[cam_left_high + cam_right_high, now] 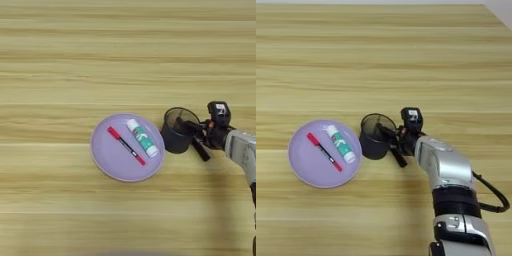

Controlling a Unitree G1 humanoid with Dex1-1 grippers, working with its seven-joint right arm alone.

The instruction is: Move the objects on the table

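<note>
Nearest to me on the table is my right arm, the silver forearm rising from the near edge on the right side and reaching up and left toward the middle of the surface. At its end the pincer sits right against the small black wire-mesh pen cup. One black finger lies over the cup's rim on its right side, and a separate black stick runs down outside the cup wall toward the near edge. The fingers stand a little apart at the cup's right wall; I cannot tell whether they actually press on it. The cup stands upright on the wood.

Just left of the cup lies the round lilac plate, its right rim close beside the cup's base, nearly touching. On the plate rests the white-and-green glue stick, lying flat on the right half and slanting from upper left to lower right. Beside it, toward the plate's middle, the thin red pen lies along the same slant, apart from the stick.

Beyond these things the table stretches to its far edge as light-yellow planks with horizontal lines and grain.
</note>
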